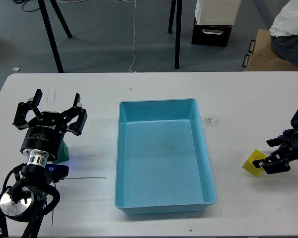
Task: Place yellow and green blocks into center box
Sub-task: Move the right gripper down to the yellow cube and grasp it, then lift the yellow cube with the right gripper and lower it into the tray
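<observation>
The blue center box (162, 198) sits in the middle of the white table. A yellow block (250, 162) lies on the table to the right of the box. My right gripper (264, 154) is open right at the block's right side, its lower finger overlapping the block's edge; I cannot tell whether it touches. A green block (63, 151) lies at the left, mostly hidden under my left arm. My left gripper (50, 111) is open and empty, just beyond the green block.
The table's far edge (149, 74) borders a grey floor with black stand legs, a cardboard box (263, 54) and a seated person at the back right. A thin black wire (87, 178) lies on the table left of the box.
</observation>
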Robot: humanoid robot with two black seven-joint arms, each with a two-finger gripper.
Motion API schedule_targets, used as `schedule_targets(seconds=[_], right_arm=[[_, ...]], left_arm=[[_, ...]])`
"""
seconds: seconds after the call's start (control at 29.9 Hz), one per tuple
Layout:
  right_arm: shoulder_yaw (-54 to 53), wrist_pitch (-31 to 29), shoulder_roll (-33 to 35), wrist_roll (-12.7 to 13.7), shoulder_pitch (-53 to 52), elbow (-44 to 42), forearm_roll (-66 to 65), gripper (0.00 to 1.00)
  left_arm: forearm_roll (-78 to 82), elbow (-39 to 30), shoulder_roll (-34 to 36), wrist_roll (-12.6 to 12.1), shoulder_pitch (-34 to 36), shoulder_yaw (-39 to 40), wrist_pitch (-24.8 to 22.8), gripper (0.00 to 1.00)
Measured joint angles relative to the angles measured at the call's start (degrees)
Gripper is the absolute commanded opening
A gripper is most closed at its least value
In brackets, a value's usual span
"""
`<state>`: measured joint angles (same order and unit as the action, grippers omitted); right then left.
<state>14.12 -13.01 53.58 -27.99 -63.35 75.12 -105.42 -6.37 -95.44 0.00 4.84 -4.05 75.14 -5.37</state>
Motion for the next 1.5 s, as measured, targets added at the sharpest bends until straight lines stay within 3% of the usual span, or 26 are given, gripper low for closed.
schedule_targets(seconds=[0.53, 0.84, 0.9, 0.97, 1.1, 1.27, 1.5], right_arm=[[2.7, 0.0, -4.2, 0.0, 0.3, -4.0, 0.0, 0.96], [2.9, 0.0, -6.1, 0.0, 0.5, -4.2, -0.3, 0.86], [2.9, 0.0, -6.1, 0.0, 0.5, -4.1, -0.3, 0.77], [2.9, 0.0, -6.0, 0.0, 0.5, -4.1, -0.4, 0.6], [2.9, 0.0, -6.0, 0.0, 0.5, -4.0, -1.7, 0.42], [2.9, 0.0, -6.0, 0.0, 0.4, -4.2, -4.1, 0.11], [0.4, 0.0, -5.6, 0.0, -5.0, -5.2, -6.4, 0.02]], left_arm=[[0.1, 0.0, 0.0, 0.0, 0.0, 0.3, 0.0, 1.0], [0.0, 0.0, 0.0, 0.0, 0.0, 0.5, -0.1, 1.0], [0.0, 0.0, 0.0, 0.0, 0.0, 0.5, -0.1, 1.0], [0.0, 0.0, 0.0, 0.0, -0.1, 0.6, -0.1, 1.0], [0.0, 0.0, 0.0, 0.0, -0.1, 0.6, -0.1, 1.0], [0.0, 0.0, 0.0, 0.0, -0.2, 0.6, -0.1, 1.0], [0.0, 0.0, 0.0, 0.0, -0.2, 0.6, -0.1, 1.0]])
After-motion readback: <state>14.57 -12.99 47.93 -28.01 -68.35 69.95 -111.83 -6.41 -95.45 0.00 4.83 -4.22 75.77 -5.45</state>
